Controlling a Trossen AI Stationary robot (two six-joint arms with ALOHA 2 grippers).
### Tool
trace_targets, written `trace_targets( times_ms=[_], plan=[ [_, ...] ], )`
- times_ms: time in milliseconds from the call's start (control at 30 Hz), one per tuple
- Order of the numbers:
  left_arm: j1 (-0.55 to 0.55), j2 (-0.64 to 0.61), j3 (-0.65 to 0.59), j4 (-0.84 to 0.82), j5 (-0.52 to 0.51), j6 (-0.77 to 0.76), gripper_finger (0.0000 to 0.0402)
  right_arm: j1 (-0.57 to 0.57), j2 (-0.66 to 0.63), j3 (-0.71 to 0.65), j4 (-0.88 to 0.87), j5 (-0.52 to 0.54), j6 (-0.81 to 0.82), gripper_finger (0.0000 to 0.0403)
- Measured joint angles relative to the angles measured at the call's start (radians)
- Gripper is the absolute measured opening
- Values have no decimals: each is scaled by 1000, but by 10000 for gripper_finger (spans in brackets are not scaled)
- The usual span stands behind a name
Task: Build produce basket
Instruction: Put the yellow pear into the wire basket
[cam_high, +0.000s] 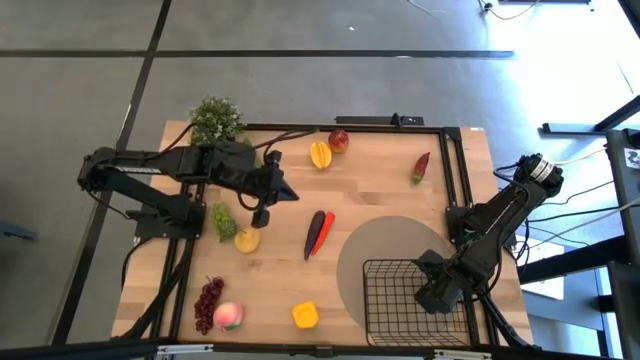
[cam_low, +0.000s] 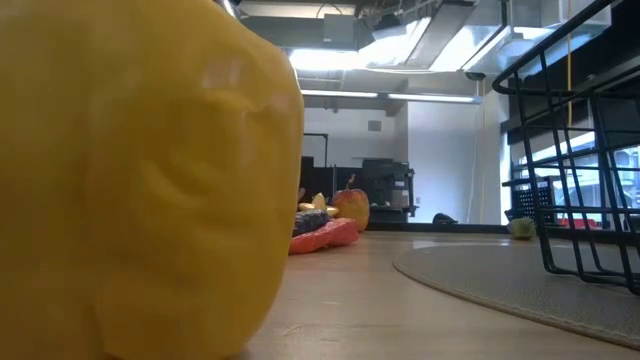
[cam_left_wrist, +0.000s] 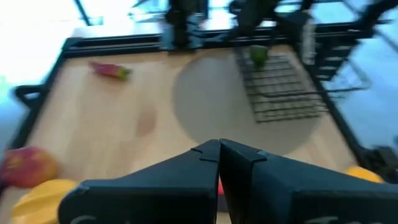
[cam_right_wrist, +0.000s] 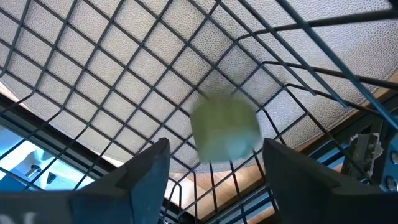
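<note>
The right gripper (cam_right_wrist: 211, 163), fingers spread and released, hangs over the basket (cam_high: 400, 295) at lower right; a small, blurred green fruit (cam_right_wrist: 224, 129), probably light and smooth, sits between them. Left gripper (cam_high: 262, 216) is clenched empty mid-left.

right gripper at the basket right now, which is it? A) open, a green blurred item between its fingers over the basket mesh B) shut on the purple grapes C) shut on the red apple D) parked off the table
A: in the right wrist view the right gripper stands open over the basket mesh, with a blurred green item between its fingers, apparently just let go.
</note>
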Motion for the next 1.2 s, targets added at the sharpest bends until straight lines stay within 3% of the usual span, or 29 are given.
trace_targets(
  times_ms=[433, 833, 1000, 1200],
  plan=[
    [0, -1, 0, -101, 1, -50, 0, 0, -1, 78, -39, 30, 9, 244],
    [-13, -3, 0, -320, 0, -391, 0, 0, -2, 388, -264, 478, -18, 244],
    [-39, -10, 0, -410, 10, -473, 0, -1, -2, 471, -267, 642, -195, 244],
    [-99, -9, -1, -444, 103, -473, 0, -9, -2, 522, -256, 811, -383, 244]
  ],
)
